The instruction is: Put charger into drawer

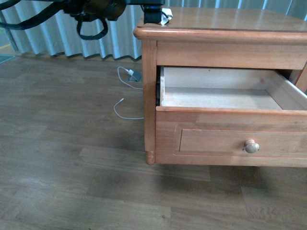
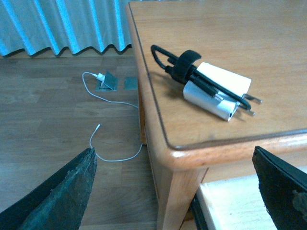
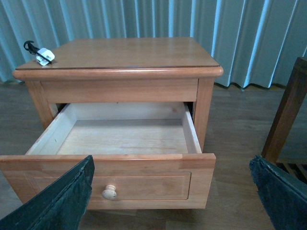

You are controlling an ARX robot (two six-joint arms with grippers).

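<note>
**Front view.** The drawer [image 1: 230, 122] stands pulled out of the cabinet, its pale inside bare and its knob [image 1: 251, 146] facing me. At the top edge, only a white sliver of the charger [image 1: 166, 14] shows on the worktop [image 1: 225, 21], near the cabinet's front left corner. The left arm is a dark mass up there, and from this view I cannot tell how its claw stands. A white plug with its cable [image 1: 128, 73] lies on the floor beside the cabinet and is not my concern.

**Left wrist view.** The left claw [image 2: 173, 158] is spread wide and empty, with the charger [image 2: 216, 91] lying apart from it on the worktop. A black strap binds the black cable along the white block, and metal pins stick out at one end. I judge the charger to be light. The block should be stiff with smooth, possibly slippery plastic faces, while the cable loop would give under pressure. I would close on the block's two broad faces, clear of the pins and the loop.

**Right wrist view.** The right claw [image 3: 171, 163] is also wide and holds nothing. It hangs before the open drawer [image 3: 110, 158]. The charger [image 3: 44, 55] lies at a far corner of the worktop.
</note>
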